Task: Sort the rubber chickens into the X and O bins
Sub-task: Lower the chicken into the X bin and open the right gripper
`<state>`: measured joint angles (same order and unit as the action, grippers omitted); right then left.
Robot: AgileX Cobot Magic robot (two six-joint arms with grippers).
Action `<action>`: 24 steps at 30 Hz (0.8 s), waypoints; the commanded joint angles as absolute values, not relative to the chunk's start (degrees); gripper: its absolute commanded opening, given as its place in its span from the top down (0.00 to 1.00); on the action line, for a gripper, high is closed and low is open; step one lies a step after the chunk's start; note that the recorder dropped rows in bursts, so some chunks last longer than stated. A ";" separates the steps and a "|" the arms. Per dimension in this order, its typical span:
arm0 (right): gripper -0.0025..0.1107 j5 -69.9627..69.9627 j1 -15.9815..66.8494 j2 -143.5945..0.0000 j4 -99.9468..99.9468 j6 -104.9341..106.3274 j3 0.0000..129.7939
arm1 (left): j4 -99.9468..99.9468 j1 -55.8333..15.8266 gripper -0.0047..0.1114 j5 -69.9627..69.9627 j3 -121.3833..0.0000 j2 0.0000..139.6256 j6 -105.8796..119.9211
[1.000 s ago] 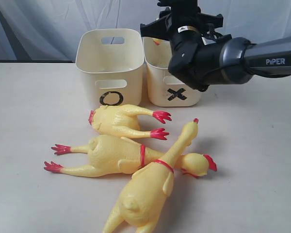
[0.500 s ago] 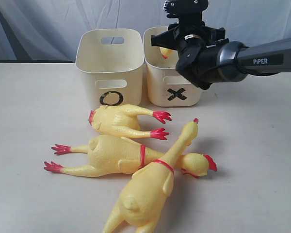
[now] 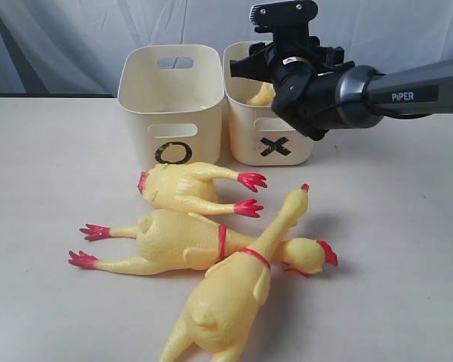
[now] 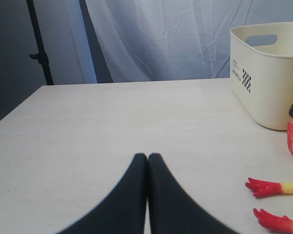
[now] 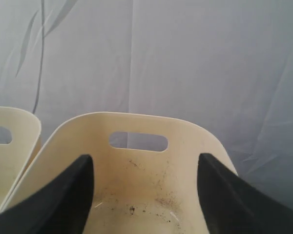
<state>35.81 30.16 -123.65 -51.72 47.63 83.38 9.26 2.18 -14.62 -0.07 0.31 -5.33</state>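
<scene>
Right gripper (image 5: 145,195) spread wide over X bin (image 3: 275,147), left gripper (image 4: 147,158) closed (empty), three chickens (image 3: 181,241) piled before O bin (image 3: 174,113)

The right arm (image 3: 408,89) is a smooth tube in dark grey metallic finish, with "PiPER" printed on it in white capitals (the "i" in lower case). It swells into a rounded, glossy black wrist housing (image 3: 317,94) that catches a soft highlight. On top of that sits a black camera mount (image 3: 284,13), a flat bar on a short post, with a small pale label just beneath it. The right gripper (image 5: 145,192) has two matte black fingers (image 5: 58,200), broad at the base and curving to a narrower tip. The left gripper (image 4: 147,158) carries fingers (image 4: 127,195) of the same plain black, smooth and tapered, without markings.
</scene>
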 commanded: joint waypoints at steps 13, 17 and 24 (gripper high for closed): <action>0.45 35.70 29.76 -120.16 -53.36 50.67 83.73 | 9.29 2.28 0.96 -13.68 0.00 0.00 -5.73; 0.45 35.70 29.76 -117.27 -57.70 56.70 83.73 | 9.29 2.28 0.96 -13.68 0.00 0.00 -5.73; 0.45 33.20 29.76 -111.85 -69.20 68.13 83.73 | 9.29 2.28 0.96 -13.68 0.00 0.00 -5.73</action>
<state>34.61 30.16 -114.24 -64.92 63.17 83.38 9.26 2.18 -14.62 -0.07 0.31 -5.33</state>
